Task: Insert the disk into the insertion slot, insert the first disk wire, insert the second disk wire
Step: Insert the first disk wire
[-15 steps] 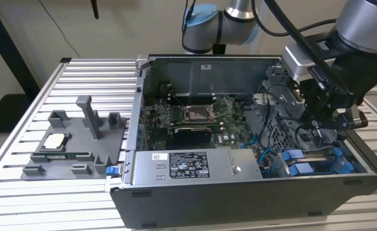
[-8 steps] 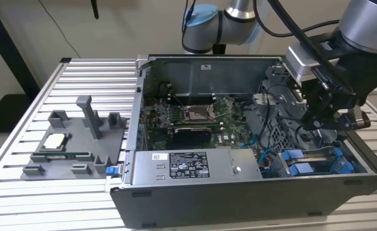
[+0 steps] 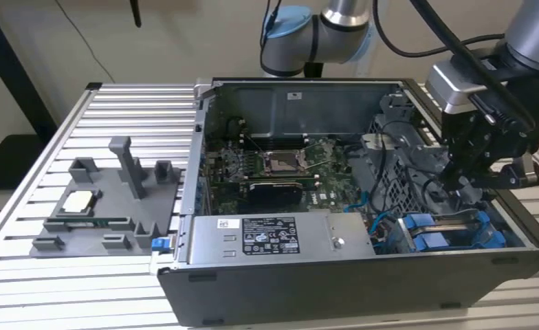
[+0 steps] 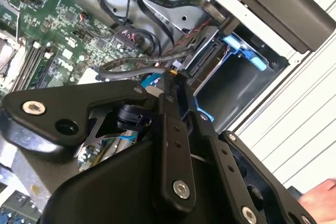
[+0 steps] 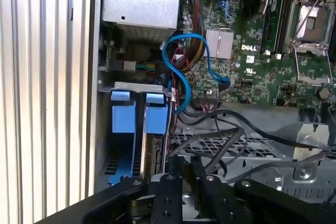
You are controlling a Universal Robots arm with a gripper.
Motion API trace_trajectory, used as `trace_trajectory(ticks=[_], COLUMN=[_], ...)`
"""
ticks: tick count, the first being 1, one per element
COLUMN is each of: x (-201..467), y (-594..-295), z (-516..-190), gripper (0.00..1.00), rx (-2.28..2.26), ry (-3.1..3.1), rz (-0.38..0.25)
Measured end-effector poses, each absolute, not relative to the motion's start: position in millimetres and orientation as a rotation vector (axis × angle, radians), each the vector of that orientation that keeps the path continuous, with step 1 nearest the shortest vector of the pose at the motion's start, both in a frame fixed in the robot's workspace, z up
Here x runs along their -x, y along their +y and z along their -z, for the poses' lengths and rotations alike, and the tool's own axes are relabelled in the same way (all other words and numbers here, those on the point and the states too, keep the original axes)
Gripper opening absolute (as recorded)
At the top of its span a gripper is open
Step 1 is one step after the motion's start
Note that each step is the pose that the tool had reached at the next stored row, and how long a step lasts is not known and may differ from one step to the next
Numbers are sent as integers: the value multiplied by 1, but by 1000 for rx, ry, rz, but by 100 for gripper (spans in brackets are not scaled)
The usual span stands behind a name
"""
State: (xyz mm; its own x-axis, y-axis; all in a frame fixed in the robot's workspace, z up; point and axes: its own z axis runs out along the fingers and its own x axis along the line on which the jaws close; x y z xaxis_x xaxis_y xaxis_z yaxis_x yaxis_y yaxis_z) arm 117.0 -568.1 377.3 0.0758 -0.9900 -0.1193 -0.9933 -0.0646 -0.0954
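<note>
Where the arm reaches over the near corner of the case at the exterior view's right, the gripper (image 3: 451,184) hangs just above the drive bays.
Jaws: drawn in to a narrow pinch on the end of a black wire (image 4: 131,65), per second wrist view.
Task item: the disk (image 5: 152,153) sits in the insertion slot (image 3: 434,237), under the blue tab nearer the mobo (image 3: 279,165). The wire end is held close by it.
Surface: PC case (image 3: 343,289), lid off, on a slatted aluminium table (image 3: 31,275). A grey fixture tray (image 3: 104,206) lies just beside the case at the exterior view's left. PSU box (image 3: 279,234) runs along the near wall, w/ the mobo beyond it.
Room: pale wall, black post (image 3: 13,75) far off at the exterior view's left.
Extras per view: the first wrist view gives a blue cable (image 5: 184,72) looping betw. mobo and bays. The second wrist view gives what looks like part of a hand (image 4: 320,198) over the table, outside the case.
</note>
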Motion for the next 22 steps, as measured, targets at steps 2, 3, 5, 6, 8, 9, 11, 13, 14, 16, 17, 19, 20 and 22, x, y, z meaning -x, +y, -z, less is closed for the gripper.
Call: trace_trajectory(ticks=[2, 3, 5, 6, 8, 9, 11, 13, 14, 16, 17, 19, 20, 22], x=[-119, -119, -121, -121, -123, -124, -126, -127, -128, -130, -130, -131, -132, -133], y=[-569, -569, -570, -570, -571, -572, -573, -574, -575, -576, -576, -577, -577, -577], z=[-376, -376, -374, -373, -372, -372, -372, -371, -371, -370, -370, -368, -367, -364], gripper=[19, 19, 19, 19, 19, 19, 19, 19, 19, 19, 19, 19, 19, 19], rx=[2191, 2192, 2194, 2195, 2198, 2200, 2206, 2212, 2215, 2219, 2220, 2222, 2223, 2223], ry=[2042, 2043, 2046, 2047, 2050, 2053, 2059, 2065, 2067, 2071, 2073, 2075, 2075, 2075], rz=[-38, -40, -45, -47, -52, -54, -58, -59, -59, -57, -56, -54, -53, -52])
